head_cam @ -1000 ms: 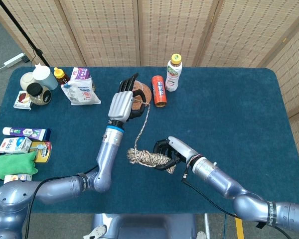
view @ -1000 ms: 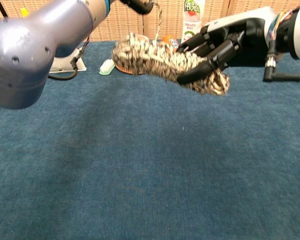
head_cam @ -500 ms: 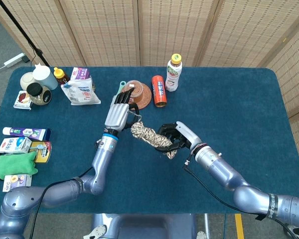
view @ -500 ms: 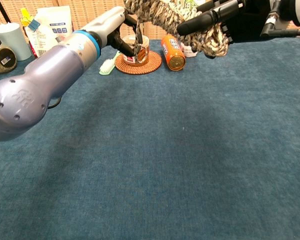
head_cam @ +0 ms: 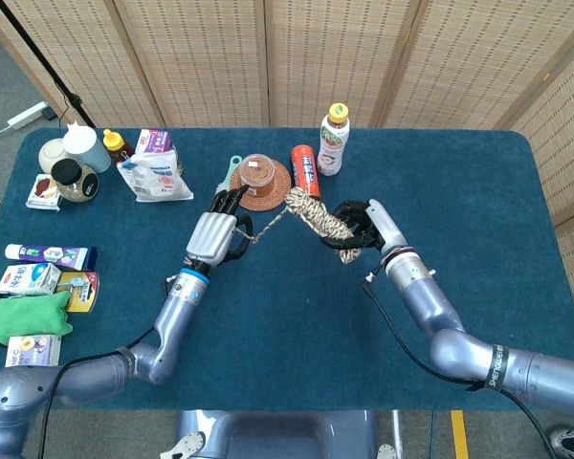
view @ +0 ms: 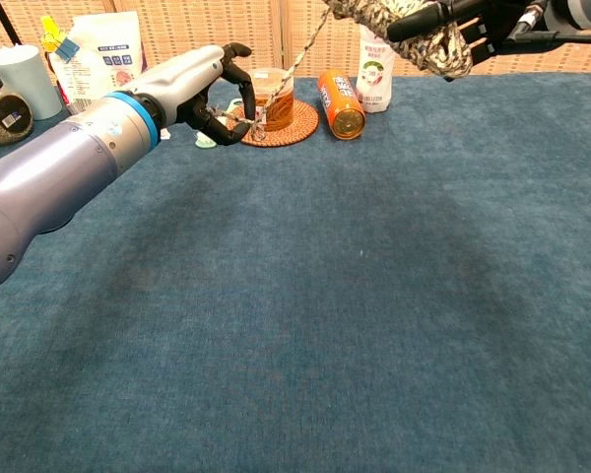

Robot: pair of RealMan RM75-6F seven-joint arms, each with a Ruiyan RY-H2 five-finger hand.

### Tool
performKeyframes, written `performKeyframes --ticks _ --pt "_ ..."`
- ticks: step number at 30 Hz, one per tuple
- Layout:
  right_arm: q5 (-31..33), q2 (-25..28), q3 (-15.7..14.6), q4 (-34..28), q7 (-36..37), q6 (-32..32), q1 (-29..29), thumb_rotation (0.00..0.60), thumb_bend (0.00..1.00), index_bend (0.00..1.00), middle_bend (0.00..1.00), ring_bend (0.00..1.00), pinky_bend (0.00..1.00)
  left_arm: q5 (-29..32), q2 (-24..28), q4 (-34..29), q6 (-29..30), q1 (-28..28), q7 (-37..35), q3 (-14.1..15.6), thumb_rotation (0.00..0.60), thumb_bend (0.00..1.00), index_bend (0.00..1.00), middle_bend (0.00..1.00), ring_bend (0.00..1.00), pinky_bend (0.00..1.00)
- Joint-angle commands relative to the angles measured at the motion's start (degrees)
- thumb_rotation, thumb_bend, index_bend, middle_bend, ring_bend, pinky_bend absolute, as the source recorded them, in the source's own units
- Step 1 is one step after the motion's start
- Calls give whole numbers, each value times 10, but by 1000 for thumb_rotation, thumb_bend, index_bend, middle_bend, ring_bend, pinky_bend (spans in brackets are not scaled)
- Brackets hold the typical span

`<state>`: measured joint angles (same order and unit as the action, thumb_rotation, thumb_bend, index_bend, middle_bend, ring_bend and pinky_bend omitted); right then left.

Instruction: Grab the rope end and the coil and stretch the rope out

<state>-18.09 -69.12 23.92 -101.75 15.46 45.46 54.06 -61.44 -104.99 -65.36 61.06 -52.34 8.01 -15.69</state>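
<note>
Left hand [head_cam: 213, 236] pinches the rope end [view: 238, 119] w/ fingers curled, above the table [head_cam: 478, 191]. Rope [head_cam: 271, 221] sags slack, then rises up-right to the coil [head_cam: 322, 219], gripped by right hand [head_cam: 359, 226], apparently fully wrapped, partly cropped in chest view.

Left hand [head_cam: 213, 237] sits left of centre on the counter [head_cam: 478, 191], right hand [head_cam: 359, 222] to its right, the coil [head_cam: 320, 222] at the right hand and the rope end [head_cam: 252, 236] at the left, rope strand running between them. Behind them in a row: jar [head_cam: 258, 170] on a mat [head_cam: 279, 182], can [head_cam: 306, 175] lying right of it, bottle [head_cam: 333, 140] upright further right. Far left back corner holds a pouch [head_cam: 153, 167] and cups [head_cam: 72, 153]; left edge holds small boxes [head_cam: 29, 277] and a cloth [head_cam: 31, 316] nearer the front.
</note>
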Motion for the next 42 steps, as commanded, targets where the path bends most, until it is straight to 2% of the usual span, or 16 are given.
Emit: performKeyframes --ticks 1,14,23,31,35,42 --pt "32 -20 -5 29 -23 27 17 600 753 766 643 538 646 -8 9 -9 -4 8 1 7 600 408 613 0 0 0" --pt "133 -42 21 100 -56 39 28 600 753 766 644 538 646 -31 11 -11 -18 25 0 16 600 408 613 0 0 0" --pt "152 -44 36 120 -74 31 21 600 753 766 644 538 646 -39 8 -14 -22 30 3 13 600 408 613 0 0 0" --pt "148 -37 40 96 -86 24 9 600 753 766 644 538 646 -33 14 -45 -14 38 4 -2 600 408 613 0 0 0" --pt "139 -34 35 78 -94 26 3 600 753 766 644 538 646 -32 27 -75 -7 43 13 -6 600 408 613 0 0 0" --pt "85 -46 -7 33 -120 41 -18 600 754 766 644 538 646 -42 66 -127 8 66 22 4 600 408 613 0 0 0"
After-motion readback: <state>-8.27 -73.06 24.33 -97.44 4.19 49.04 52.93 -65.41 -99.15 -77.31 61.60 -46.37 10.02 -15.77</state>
